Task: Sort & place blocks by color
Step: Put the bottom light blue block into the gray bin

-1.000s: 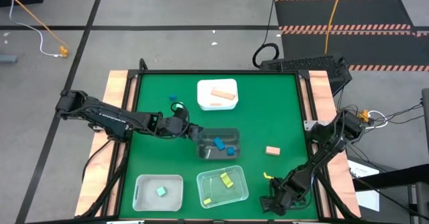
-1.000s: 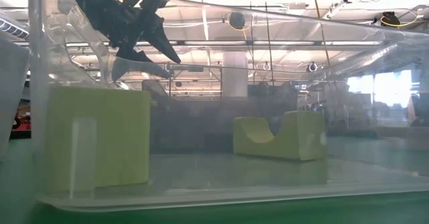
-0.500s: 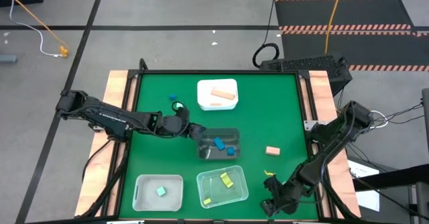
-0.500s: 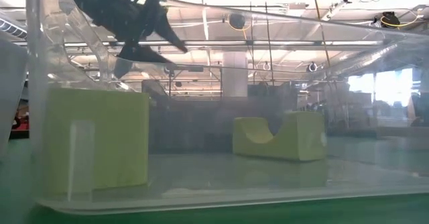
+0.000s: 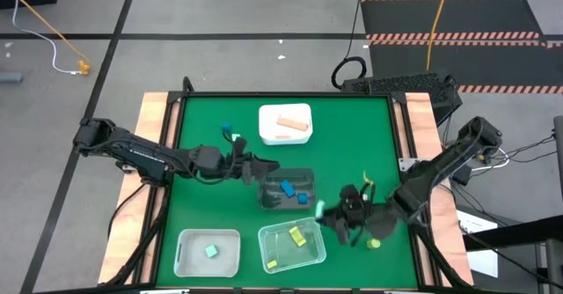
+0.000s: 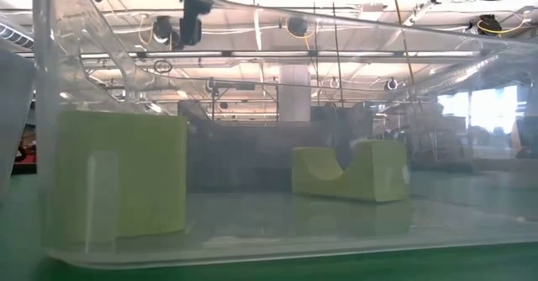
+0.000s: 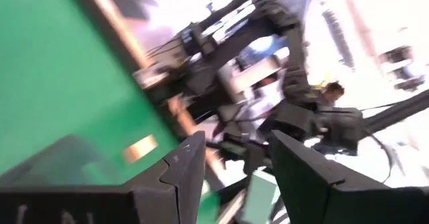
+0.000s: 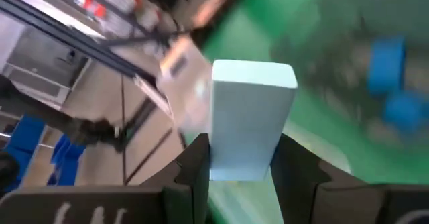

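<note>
My right gripper (image 5: 327,213) hangs above the table right of the clear bin (image 5: 317,257), shut on a mint green block (image 8: 251,110). My left gripper (image 5: 268,166) stands open and level at the dark bin's (image 5: 266,197) left far corner, with nothing between its fingers (image 7: 191,163). Two blue blocks (image 5: 293,191) lie in the dark bin and a tan block (image 5: 291,123) in the white bin (image 5: 264,127). Yellow blocks (image 5: 297,236) rest on the clear bin's floor. A mint block (image 5: 211,252) lies in the near left bin (image 5: 182,241). A blue block (image 5: 226,129) lies on the mat. My right gripper pinches the mint green block between its two fingers, on two opposite sides near one end (image 8: 218,163). The fingers come from the table's right, slanting a little down. The block juts out past the fingertips, lifted clear of the table.
The green mat (image 5: 369,135) lies bare at the far right. In the left wrist view a tan block (image 7: 141,147) lies on the mat below the right arm. The low view looks through the clear bin at two yellow blocks (image 6: 126,172).
My right gripper has risen from the table's near right corner, swung toward the left and far side and rolled over, carrying the mint block. My left gripper has tipped up from slanting down to level and risen a little beside the dark bin.
</note>
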{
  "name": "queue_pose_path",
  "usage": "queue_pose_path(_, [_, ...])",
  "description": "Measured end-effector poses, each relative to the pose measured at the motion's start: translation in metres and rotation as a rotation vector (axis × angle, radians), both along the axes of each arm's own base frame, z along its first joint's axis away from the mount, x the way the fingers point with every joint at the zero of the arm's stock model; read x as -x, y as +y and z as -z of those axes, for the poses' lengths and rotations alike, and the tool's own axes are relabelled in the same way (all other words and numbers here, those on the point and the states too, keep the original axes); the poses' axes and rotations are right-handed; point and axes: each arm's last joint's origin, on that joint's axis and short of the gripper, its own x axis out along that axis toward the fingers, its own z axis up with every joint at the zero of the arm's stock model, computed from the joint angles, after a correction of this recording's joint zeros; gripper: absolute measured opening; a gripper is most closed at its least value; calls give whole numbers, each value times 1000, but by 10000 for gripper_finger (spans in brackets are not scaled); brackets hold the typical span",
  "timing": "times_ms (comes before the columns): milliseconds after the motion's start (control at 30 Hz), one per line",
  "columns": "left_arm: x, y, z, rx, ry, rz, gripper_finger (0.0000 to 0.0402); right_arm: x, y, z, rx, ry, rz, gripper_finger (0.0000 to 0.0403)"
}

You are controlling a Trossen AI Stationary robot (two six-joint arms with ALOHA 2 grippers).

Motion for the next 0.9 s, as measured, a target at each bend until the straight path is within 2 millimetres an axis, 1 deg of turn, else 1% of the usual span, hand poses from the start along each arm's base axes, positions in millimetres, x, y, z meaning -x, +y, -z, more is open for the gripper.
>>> queue_pose_path(100, [0,-1,-6,7,-65,2,166,-16,-16,-13,99,-118,7,109])
queue_pose_path(200, [1,-1,-8,-10,-81,0,166,-30,-31,-25,194,-228,27,109])
queue_pose_path(300, [1,-1,-8,-69,-75,0,166,-40,-46,-34,235,-314,17,109])
queue_pose_path(400, [1,-4,-8,-154,-70,-5,166,-48,-61,-40,233,-378,9,109])
queue_pose_path(533, [2,-6,-9,-226,-75,-52,166,-53,-74,-41,232,-388,23,109])
queue_pose_path(700, [3,-8,-12,-239,-99,-80,168,-57,-87,-41,240,-382,67,109])
queue_pose_path(800, [3,-8,-12,-236,-98,-80,181,-58,-93,-41,245,-379,89,109])
queue_pose_path(900, [3,-8,-12,-227,-99,-79,207,-59,-97,-41,246,-376,100,109])
